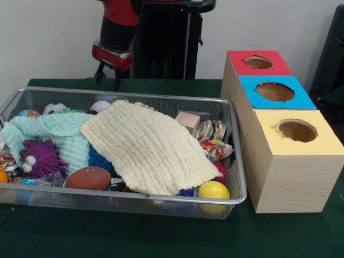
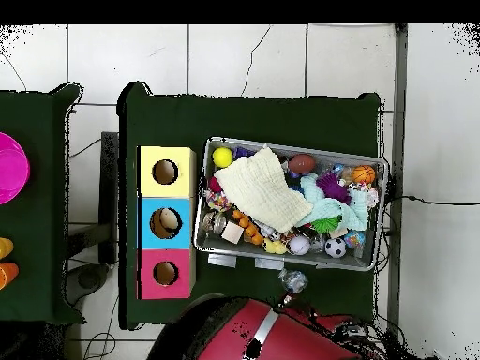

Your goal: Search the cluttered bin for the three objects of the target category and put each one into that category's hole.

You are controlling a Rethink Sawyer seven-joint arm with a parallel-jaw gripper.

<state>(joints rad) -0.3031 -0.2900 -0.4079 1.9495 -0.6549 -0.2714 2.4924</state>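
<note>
Only the overhead view shows something pale inside the blue hole [image 2: 166, 223]. The gripper [image 1: 108, 74] hangs behind the bin [image 1: 239, 161], at its 11 o'clock in the front view, jaws apart, empty. A yellow cloth [image 1: 148, 148] covers many toys; a football [image 1: 88, 178] lies at 7 o'clock.
</note>
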